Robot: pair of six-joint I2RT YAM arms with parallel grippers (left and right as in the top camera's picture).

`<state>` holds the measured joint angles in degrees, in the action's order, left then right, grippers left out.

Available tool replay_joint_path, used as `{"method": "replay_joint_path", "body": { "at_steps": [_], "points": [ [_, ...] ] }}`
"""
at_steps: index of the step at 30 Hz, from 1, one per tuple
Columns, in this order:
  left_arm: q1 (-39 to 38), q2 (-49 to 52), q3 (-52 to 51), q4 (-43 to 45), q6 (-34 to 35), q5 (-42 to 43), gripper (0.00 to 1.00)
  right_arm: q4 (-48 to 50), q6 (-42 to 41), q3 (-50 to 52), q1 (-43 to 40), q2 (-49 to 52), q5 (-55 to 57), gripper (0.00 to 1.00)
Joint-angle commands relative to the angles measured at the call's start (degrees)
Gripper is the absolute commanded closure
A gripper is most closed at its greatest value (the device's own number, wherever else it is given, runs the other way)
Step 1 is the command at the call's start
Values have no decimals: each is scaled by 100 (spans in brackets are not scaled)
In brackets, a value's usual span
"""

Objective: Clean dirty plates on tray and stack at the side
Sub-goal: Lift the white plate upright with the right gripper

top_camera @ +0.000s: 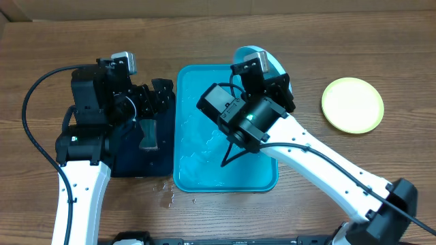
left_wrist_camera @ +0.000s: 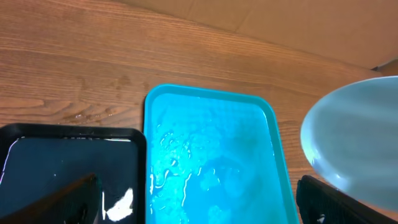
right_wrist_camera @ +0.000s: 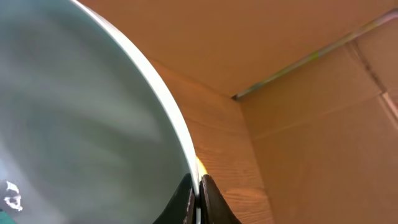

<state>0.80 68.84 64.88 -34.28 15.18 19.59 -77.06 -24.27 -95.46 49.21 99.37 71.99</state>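
The turquoise tray (top_camera: 204,167) lies in the middle of the table, wet, with no plates lying on it. My right gripper (right_wrist_camera: 198,194) is shut on the rim of a light-blue plate (right_wrist_camera: 81,118), held tilted on edge above the tray's far right corner (top_camera: 276,65). The left wrist view shows the same plate (left_wrist_camera: 364,140) at the right, beside the tray (left_wrist_camera: 211,162). A lime-green plate (top_camera: 352,104) lies flat on the table to the right of the tray. My left gripper (left_wrist_camera: 199,214) hangs open over the seam between the black tray and the turquoise tray, holding nothing.
A black tray (top_camera: 133,163) holding water sits just left of the turquoise tray, with a greyish object (top_camera: 148,134) in it. Water drops (top_camera: 167,194) dot the table by the tray's near left corner. Cardboard walls (right_wrist_camera: 311,93) enclose the far side.
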Motion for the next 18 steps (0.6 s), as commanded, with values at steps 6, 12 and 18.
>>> {"method": "replay_joint_path", "body": {
  "at_steps": [6,12,18],
  "points": [
    [31,-50,98,9,-195,98,0,120,208,-57,2,63,538,96],
    [31,-50,98,9,-195,98,0,175,420,-57,72,85,313,96],
    [31,-50,98,4,-192,98,0,188,417,-57,105,85,291,96]
  ]
}}
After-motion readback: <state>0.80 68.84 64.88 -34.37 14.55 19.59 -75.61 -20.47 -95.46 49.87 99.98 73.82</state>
